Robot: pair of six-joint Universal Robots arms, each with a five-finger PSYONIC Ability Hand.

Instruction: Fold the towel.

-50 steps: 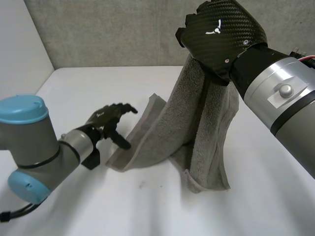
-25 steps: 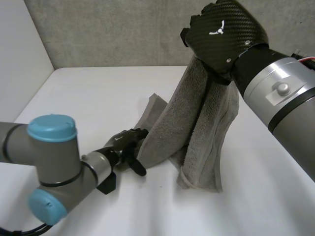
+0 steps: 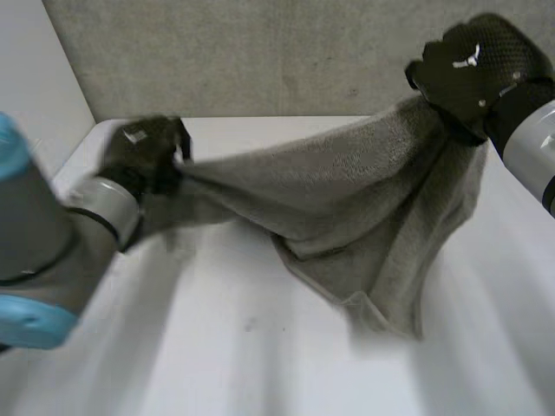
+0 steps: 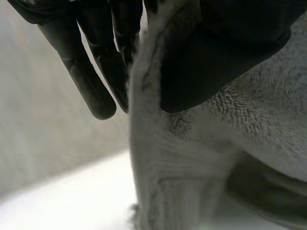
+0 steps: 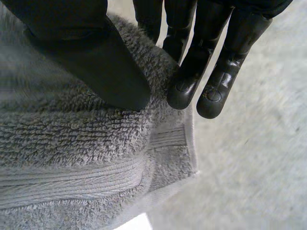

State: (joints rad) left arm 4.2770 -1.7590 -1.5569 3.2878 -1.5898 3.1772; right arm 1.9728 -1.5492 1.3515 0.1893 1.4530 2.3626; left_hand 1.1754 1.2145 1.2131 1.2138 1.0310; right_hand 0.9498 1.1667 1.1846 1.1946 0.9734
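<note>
A grey towel (image 3: 347, 199) hangs stretched in the air between my two hands, its lower part sagging to the white table (image 3: 217, 347). My left hand (image 3: 143, 152) is raised at the far left and pinches one end of the towel (image 4: 172, 158) between thumb and fingers (image 4: 91, 81). High at the far right, my right hand (image 3: 473, 74) pinches the other end. In the right wrist view its thumb presses a corner of the towel (image 5: 96, 148) against the fingers (image 5: 192, 67).
A grey wall (image 3: 260, 52) runs along the table's far edge, and a pale wall (image 3: 35, 95) stands at its left side. My left arm (image 3: 43, 251) fills the near left of the table.
My left hand closed on the towel's low end at the table and lifted it up and to the far left. My right hand moved right, so the towel now stretches between them.
</note>
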